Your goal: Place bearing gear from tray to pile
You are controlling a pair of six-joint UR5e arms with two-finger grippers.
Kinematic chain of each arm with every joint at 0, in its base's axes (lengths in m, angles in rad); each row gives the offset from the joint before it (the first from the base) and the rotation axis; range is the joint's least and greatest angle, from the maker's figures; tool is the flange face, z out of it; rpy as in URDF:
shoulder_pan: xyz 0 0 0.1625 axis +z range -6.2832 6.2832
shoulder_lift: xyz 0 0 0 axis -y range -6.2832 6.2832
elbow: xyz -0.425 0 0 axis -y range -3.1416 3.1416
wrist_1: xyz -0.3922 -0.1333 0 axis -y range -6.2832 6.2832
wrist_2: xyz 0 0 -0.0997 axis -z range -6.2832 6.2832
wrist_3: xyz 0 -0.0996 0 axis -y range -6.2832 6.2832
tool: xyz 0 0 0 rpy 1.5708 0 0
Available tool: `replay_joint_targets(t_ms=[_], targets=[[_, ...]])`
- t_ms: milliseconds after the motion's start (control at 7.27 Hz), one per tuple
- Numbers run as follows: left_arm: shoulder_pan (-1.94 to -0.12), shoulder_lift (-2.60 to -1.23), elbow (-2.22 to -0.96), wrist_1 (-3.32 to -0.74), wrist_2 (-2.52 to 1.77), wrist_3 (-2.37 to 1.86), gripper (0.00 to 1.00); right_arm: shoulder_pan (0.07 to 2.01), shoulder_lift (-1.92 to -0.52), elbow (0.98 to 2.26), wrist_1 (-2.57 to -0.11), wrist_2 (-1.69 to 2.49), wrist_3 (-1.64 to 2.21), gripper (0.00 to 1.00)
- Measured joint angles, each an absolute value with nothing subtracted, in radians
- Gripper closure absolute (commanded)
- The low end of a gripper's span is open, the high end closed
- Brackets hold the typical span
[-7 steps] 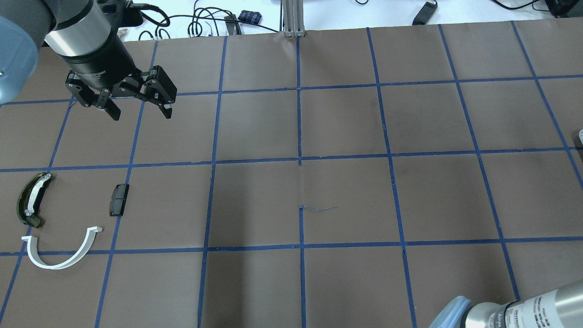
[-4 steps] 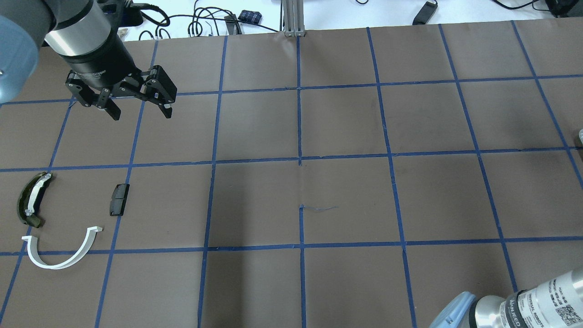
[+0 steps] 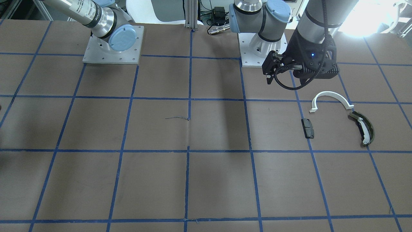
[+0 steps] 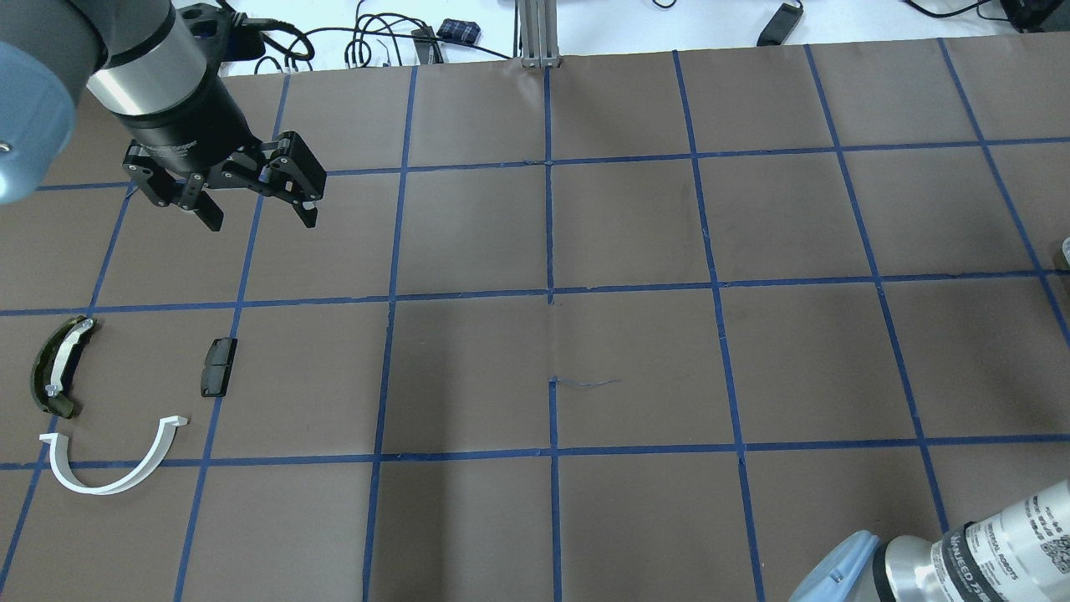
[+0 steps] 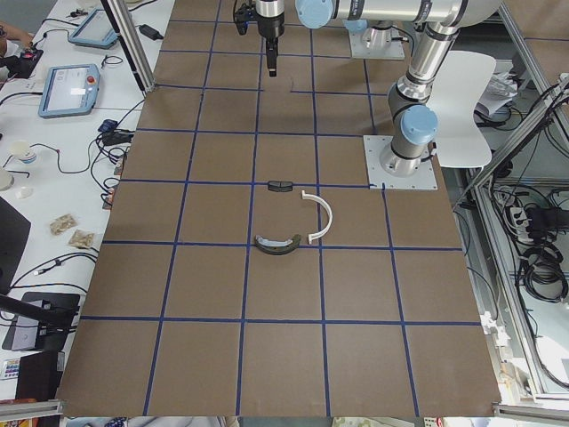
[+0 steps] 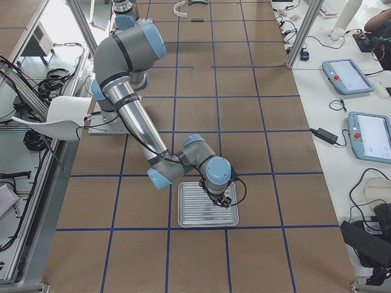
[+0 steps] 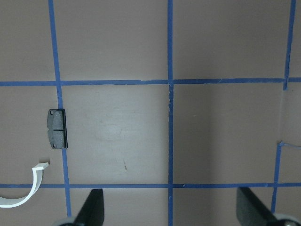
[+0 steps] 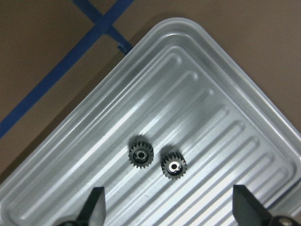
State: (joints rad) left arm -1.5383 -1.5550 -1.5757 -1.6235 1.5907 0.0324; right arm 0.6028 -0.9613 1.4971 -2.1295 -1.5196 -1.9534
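Two small dark bearing gears [image 8: 140,153] [image 8: 173,165] lie side by side in the ribbed metal tray [image 8: 211,113]. My right gripper [image 8: 169,207] is open and empty just above them; the exterior right view shows it over the tray [image 6: 208,215]. The pile lies on the table's left: a white half-ring [image 4: 94,490], a small dark block [image 4: 218,366] and an olive curved piece [image 4: 57,368]. My left gripper [image 4: 261,219] is open and empty, hovering beyond the pile. Its wrist view shows the block [image 7: 58,128] and the half-ring's end [image 7: 23,197].
Brown paper with a blue tape grid covers the table. An aluminium post [image 4: 539,33], cables and small devices sit past the far edge. The arm bases stand on metal plates [image 3: 112,48]. Tablets [image 6: 348,76] lie on a side bench.
My left gripper has shifted slightly toward the near side, still open. My right arm's forearm has moved a little to the right in the overhead view. The pile has not moved.
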Motion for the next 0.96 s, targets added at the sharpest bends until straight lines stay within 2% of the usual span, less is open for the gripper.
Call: replay_joint_targets(t_ms=[275, 688, 963], targets=[[-1.538, -1.549, -1.582, -1.623, 1.591, 0.031, 0.00, 0.597, -0.944, 1.501, -2.138, -1.499, -2.278, 0.08], [-1.538, -1.547, -1.584, -1.623, 1.591, 0.032, 0.00, 0.597, -0.919, 1.510, -2.163, -1.495, -2.401, 0.16], [-1.537, -1.546, -1.586, -1.623, 1.591, 0.035, 0.00, 0.597, -0.914, 1.511, -2.185, -1.495, -2.401, 0.56]])
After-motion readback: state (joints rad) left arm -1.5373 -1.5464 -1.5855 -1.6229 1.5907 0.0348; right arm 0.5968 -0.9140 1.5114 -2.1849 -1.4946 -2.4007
